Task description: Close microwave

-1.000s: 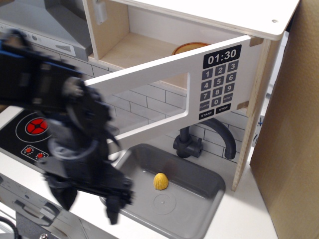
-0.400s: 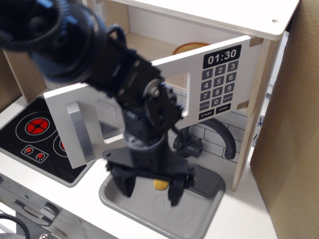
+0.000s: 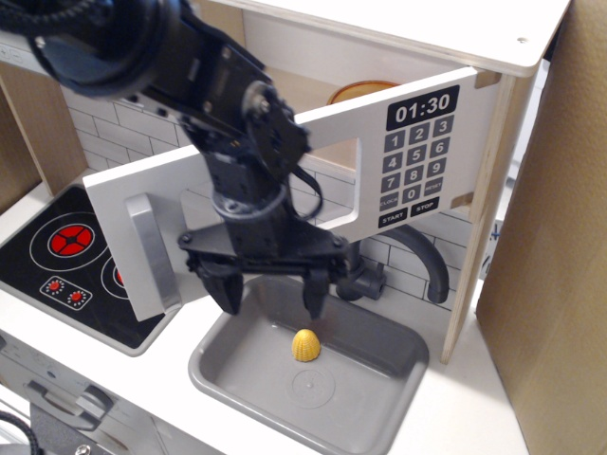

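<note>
The toy wooden microwave sits at the top of the play kitchen. Its wide white door stands swung open toward me, with the clear window in its middle. The black clock display reads 01:30 above the keypad. The grey vertical bar handle is at the door's free left end. My black gripper hangs open and empty in front of the door's lower edge, fingers pointing down over the sink, with one fingertip on the right. My arm hides part of the window.
A grey sink below holds a small yellow object. A dark tap rises behind it. A black hob with red burners lies to the left. A brown cardboard wall stands at the right. An orange plate lies inside the microwave.
My arm swung in from the lower left to the middle, then moved back toward the door. The door's left end and handle are now uncovered. The door has not moved.
</note>
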### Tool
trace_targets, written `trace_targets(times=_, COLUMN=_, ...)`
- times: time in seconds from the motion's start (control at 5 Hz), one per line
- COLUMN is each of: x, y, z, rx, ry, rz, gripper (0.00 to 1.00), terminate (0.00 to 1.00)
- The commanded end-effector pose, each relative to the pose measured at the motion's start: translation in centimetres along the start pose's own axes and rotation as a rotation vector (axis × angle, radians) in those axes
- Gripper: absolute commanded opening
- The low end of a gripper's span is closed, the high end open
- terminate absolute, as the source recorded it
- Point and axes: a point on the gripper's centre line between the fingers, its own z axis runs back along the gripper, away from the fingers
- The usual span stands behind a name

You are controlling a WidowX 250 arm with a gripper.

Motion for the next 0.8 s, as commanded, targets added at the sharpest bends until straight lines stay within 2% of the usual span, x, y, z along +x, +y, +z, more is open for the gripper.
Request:
trace_targets(times=0.0, x=3.6, y=2.0, z=1.4, rx=-0.034, ry=-0.125, rz=-0.044, gripper=1.0, terminate=0.0)
trace_targets(times=0.4, x=8.2, y=3.2, z=0.9, rx=-0.019, ry=-0.229, rz=-0.06, gripper=1.0, terminate=0.0)
trace_targets(times=0.6, x=10.1, y=3.3, z=1.1, rx=-0.024, ry=-0.256, rz=-0.042, gripper=1.0, terminate=0.0)
